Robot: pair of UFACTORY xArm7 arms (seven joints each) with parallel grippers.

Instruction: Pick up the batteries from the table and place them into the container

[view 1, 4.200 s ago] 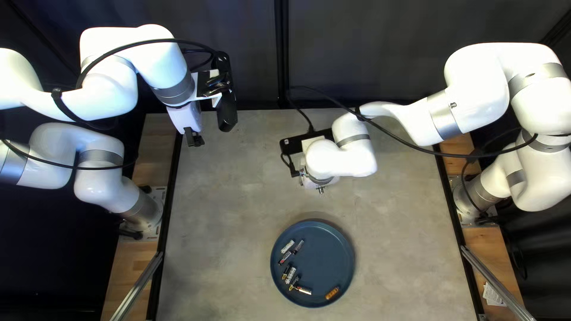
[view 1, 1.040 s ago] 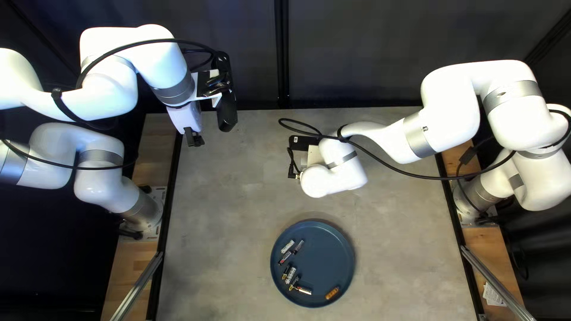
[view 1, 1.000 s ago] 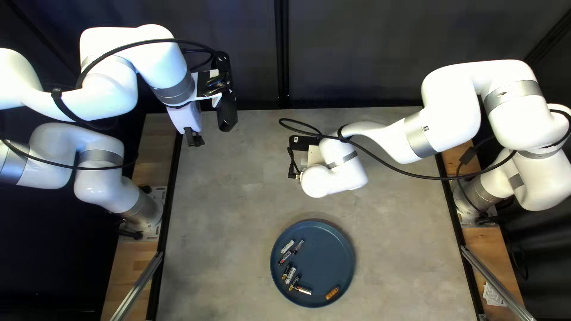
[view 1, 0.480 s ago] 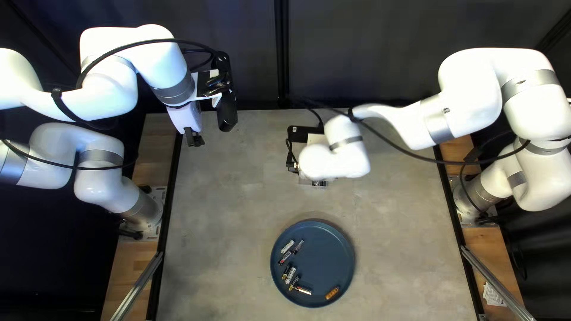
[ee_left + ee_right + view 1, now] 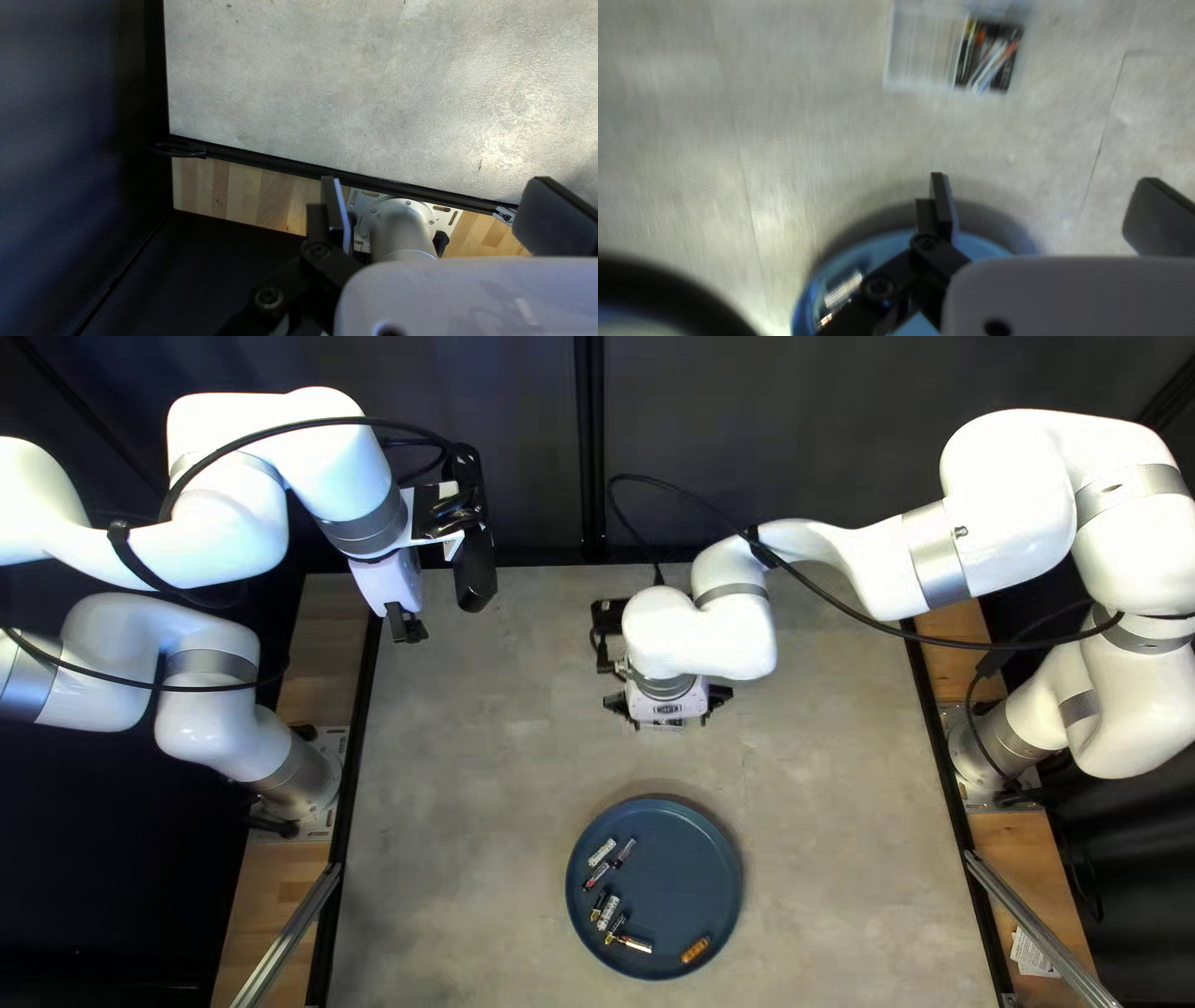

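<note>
Since earlier, white R arm (image 5: pixel 697 641) shifted up-frame, top left view; black R end effector (image 5: pixel 670 718) wide. Black L end effector (image 5: pixel 406 631), upper left, also wide. Small silver/black cylindrical batts (image 5: pixel 603 853) + 1 orange batt (image 5: pixel 696 950) on round blue tray (image 5: pixel 685 871), lower ctr. Clear plastic divided container (image 5: pixel 926 86) ahead of R end effector, dark batts (image 5: pixel 986 56) in 1 compartment.

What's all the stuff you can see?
table: one, grey, centre
plate: one, blue, on table
batteries: about eight, mixed colours, on plate
container: one, clear, on table
other batteries: several, mixed, in container
boards: two, brown, table's sides
rails: two, silver, across boards
cables: several, black, left and right
paper: one, white, on right board
curtain: one, dark, behind table
my arms: two, white, left and right
left gripper: one, black, arm's end
right gripper: one, black, arm's end
</note>
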